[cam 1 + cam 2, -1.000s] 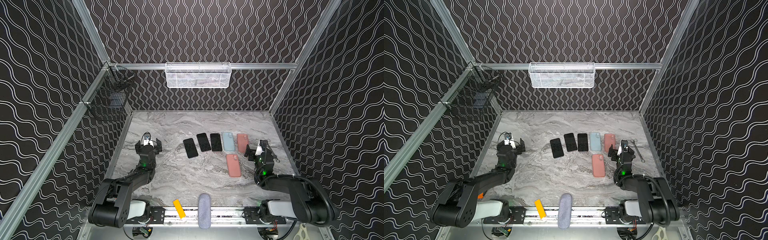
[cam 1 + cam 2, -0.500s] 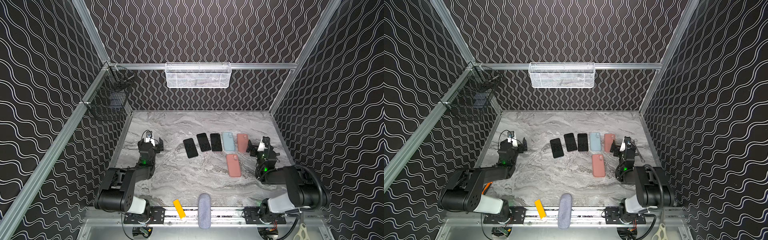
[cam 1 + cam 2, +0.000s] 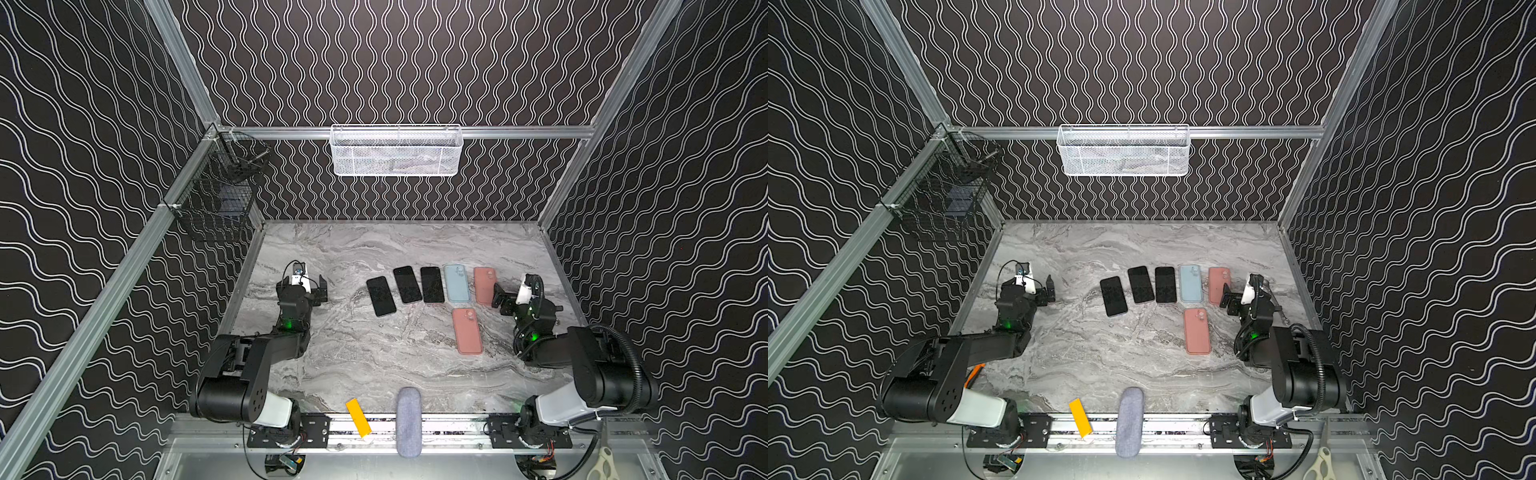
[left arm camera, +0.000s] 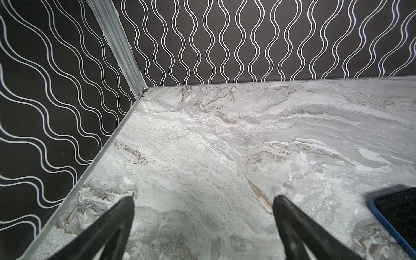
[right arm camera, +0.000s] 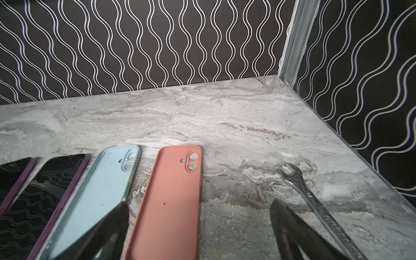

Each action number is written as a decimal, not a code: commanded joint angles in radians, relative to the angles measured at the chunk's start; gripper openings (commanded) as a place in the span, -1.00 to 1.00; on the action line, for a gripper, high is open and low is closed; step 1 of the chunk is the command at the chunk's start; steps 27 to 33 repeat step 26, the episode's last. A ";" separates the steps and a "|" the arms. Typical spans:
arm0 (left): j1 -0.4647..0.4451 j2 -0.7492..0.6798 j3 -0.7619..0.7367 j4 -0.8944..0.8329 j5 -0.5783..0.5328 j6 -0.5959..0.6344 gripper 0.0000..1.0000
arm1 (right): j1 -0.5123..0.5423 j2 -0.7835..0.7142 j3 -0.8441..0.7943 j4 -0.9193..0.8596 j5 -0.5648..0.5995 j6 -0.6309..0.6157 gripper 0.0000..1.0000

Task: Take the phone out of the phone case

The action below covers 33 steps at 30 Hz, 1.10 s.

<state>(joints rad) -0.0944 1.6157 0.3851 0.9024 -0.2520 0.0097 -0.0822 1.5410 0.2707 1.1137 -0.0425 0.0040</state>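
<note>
Three phones lie screen up in a row mid-table in both top views: one in a dark blue phone case (image 3: 381, 296) (image 4: 396, 213), two in purple cases (image 3: 407, 284) (image 3: 432, 284) (image 5: 45, 191). To their right lie a light blue case (image 3: 457, 283) (image 5: 101, 191) and two pink cases (image 3: 484, 285) (image 3: 468, 331) (image 5: 173, 198), which look empty. My left gripper (image 3: 309, 291) (image 4: 202, 200) is open over bare marble, left of the phones. My right gripper (image 3: 515, 291) (image 5: 199, 203) is open beside the far pink case, holding nothing.
A steel wrench (image 5: 315, 202) lies by the right wall next to my right gripper. A yellow block (image 3: 358, 417) and a grey pouch (image 3: 408, 422) sit at the front rail. A white basket (image 3: 397, 151) and a black wire basket (image 3: 220, 199) hang on the walls.
Both arms have shifted at the elbows, while the grippers stay near the same spots. Both grippers remain open. The phones and cases have not moved.
</note>
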 commanded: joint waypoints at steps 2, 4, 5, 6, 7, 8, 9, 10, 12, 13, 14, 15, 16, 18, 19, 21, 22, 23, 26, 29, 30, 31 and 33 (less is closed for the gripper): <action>0.002 0.003 0.006 0.039 0.010 0.018 0.98 | -0.004 0.001 0.004 0.043 -0.011 0.007 0.97; 0.002 0.003 0.006 0.039 0.010 0.018 0.97 | -0.004 0.002 0.002 0.046 -0.010 0.004 0.97; 0.002 0.001 0.006 0.040 0.010 0.017 0.98 | -0.004 0.001 -0.001 0.053 -0.010 0.002 0.97; 0.002 0.002 0.006 0.041 0.011 0.019 0.98 | -0.004 0.000 -0.002 0.054 -0.008 0.001 0.97; 0.002 0.003 0.006 0.040 0.010 0.018 0.98 | -0.004 -0.002 -0.002 0.054 -0.010 0.000 0.97; 0.002 0.003 0.007 0.039 0.009 0.017 0.98 | -0.004 -0.002 -0.004 0.053 -0.010 -0.001 0.97; 0.002 0.004 0.007 0.039 0.010 0.017 0.98 | -0.004 0.000 -0.004 0.055 -0.010 -0.002 0.97; 0.002 0.001 0.007 0.039 0.010 0.018 0.98 | -0.003 -0.001 -0.004 0.057 -0.010 -0.003 0.97; 0.002 0.003 0.006 0.039 0.010 0.017 0.98 | 0.021 -0.011 -0.024 0.086 0.051 -0.010 0.97; 0.002 0.004 0.007 0.039 0.010 0.018 0.98 | 0.024 -0.008 -0.031 0.105 0.054 -0.014 0.97; 0.002 0.004 0.006 0.039 0.010 0.018 0.98 | 0.024 0.001 -0.030 0.111 0.043 -0.017 0.97; 0.002 0.004 0.007 0.039 0.009 0.018 0.98 | 0.024 -0.001 -0.021 0.089 0.037 -0.018 0.97; 0.002 0.003 0.006 0.039 0.010 0.018 0.98 | 0.024 -0.005 -0.014 0.066 0.034 -0.016 0.97; 0.002 0.003 0.006 0.039 0.010 0.019 0.98 | 0.024 -0.002 -0.005 0.058 0.029 -0.014 0.97; 0.002 0.003 0.007 0.039 0.010 0.018 0.98 | 0.023 0.002 -0.006 0.065 0.027 -0.012 0.97; 0.002 0.003 0.006 0.039 0.009 0.018 0.98 | 0.016 0.004 0.009 0.036 0.021 -0.003 0.97; 0.002 0.003 0.006 0.039 0.010 0.019 0.98 | 0.012 0.002 0.010 0.028 0.015 0.000 0.97; 0.002 0.004 0.006 0.039 0.010 0.016 0.98 | 0.012 0.002 0.007 0.034 0.014 -0.002 0.97; 0.002 0.004 0.006 0.039 0.010 0.017 0.98 | 0.012 0.000 -0.004 0.058 0.018 -0.008 0.97; 0.002 0.004 0.006 0.039 0.010 0.017 0.98 | 0.012 0.000 -0.004 0.058 0.018 -0.008 0.97; 0.002 0.004 0.006 0.039 0.010 0.017 0.98 | 0.012 0.000 -0.004 0.058 0.018 -0.008 0.97; 0.002 0.004 0.006 0.039 0.010 0.017 0.98 | 0.012 0.000 -0.004 0.058 0.018 -0.008 0.97; 0.002 0.004 0.006 0.039 0.010 0.017 0.98 | 0.012 0.000 -0.004 0.058 0.018 -0.008 0.97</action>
